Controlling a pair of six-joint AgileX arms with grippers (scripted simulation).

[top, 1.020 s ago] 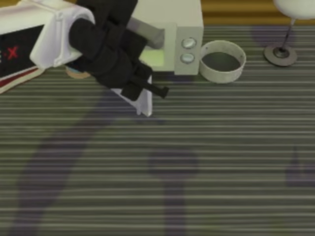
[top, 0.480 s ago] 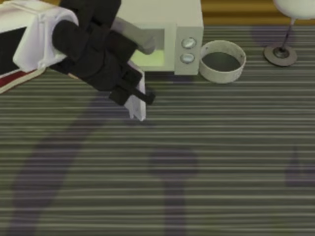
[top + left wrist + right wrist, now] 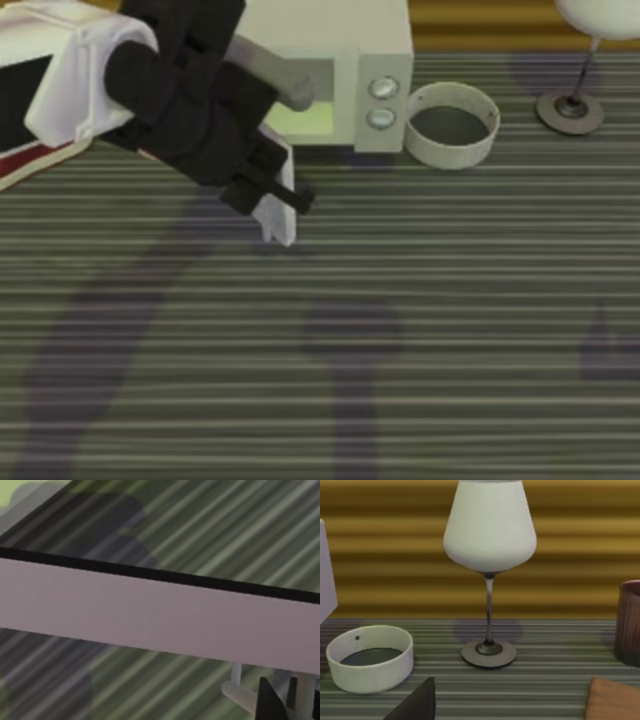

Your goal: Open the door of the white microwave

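The white microwave (image 3: 340,35) stands at the back of the table, its pale green inside (image 3: 300,118) exposed and two grey knobs (image 3: 382,102) on its front. The door (image 3: 284,226) stands swung out toward the table's front left, edge-on from above. My left gripper (image 3: 282,200) is shut on the door's thin handle (image 3: 240,695); the door's edge (image 3: 150,610) fills the left wrist view as a broad pale band, with my left gripper (image 3: 282,695) low beside the handle. Of my right gripper (image 3: 415,702) only a dark tip shows, far from the microwave.
A white ring-shaped bowl (image 3: 452,125) sits just right of the microwave. A wine glass (image 3: 572,108) stands at the back right, seen close in the right wrist view (image 3: 489,540), with a brown cup (image 3: 630,622) and an orange-brown object (image 3: 615,700) nearby.
Over the last second the left gripper moved left with the handle and the door swung wider, baring more of the green interior. In the last half second almost nothing moved.
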